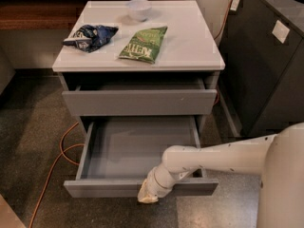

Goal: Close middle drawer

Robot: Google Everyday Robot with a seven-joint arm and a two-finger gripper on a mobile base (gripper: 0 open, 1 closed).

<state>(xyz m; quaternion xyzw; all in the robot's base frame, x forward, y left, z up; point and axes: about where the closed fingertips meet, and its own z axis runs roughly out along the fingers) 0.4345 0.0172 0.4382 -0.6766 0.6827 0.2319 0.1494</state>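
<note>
The middle drawer (137, 148) is pulled far out of the gray cabinet; its long gray tray is empty, and its plain slab face (95, 188) is nearest to me. My gripper (147, 196), on a white arm reaching in from the right, sits against the outer side of that face, just right of its middle and at its lower edge. Above, the taller-faced drawer (137, 102) with a tiny white speck stands slightly out from the cabinet.
On the white cabinet top (190, 42) lie a green chip bag (144, 43), a dark blue bag (90, 36) and a white bowl (139, 8). An orange cable (59, 156) runs over the floor at the left. A dark cabinet (266, 65) stands at the right.
</note>
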